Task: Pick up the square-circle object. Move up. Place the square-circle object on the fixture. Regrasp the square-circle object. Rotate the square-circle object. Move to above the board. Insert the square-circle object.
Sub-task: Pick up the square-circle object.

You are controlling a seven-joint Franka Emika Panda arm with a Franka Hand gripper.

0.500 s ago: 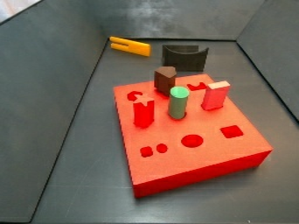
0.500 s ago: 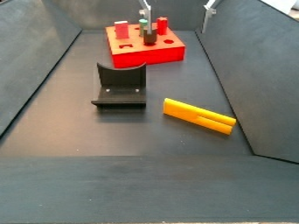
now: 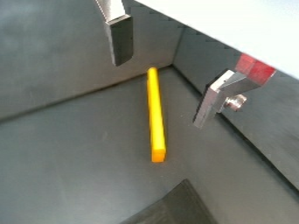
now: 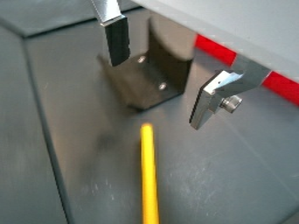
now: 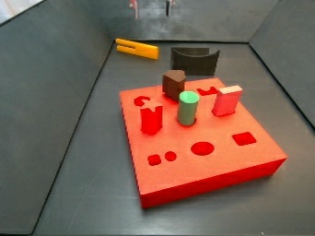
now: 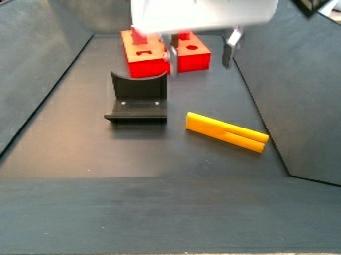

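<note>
Two flat silver fingers (image 3: pixel 118 39) with dark pads are seen held wide apart in both wrist views, with nothing clamped between them. The gripper (image 4: pixel 163 74) is positioned above the floor, clear of every piece; in a side view it (image 6: pixel 200 45) is seen hanging over the yellow bar beside the fixture (image 6: pixel 136 98). The square-circle object (image 3: pixel 156 114) is standing on its long narrow edge on the dark floor below the open gap, untouched by either finger. In a side view this yellow bar (image 6: pixel 226 132) is found just beside the fixture, close to the sloping wall. In a side view the board (image 5: pixel 197 138) is shown carrying a green cylinder (image 5: pixel 189 108) and red pegs (image 5: pixel 227 100), well apart from the square-circle object (image 5: pixel 136 48).
</note>
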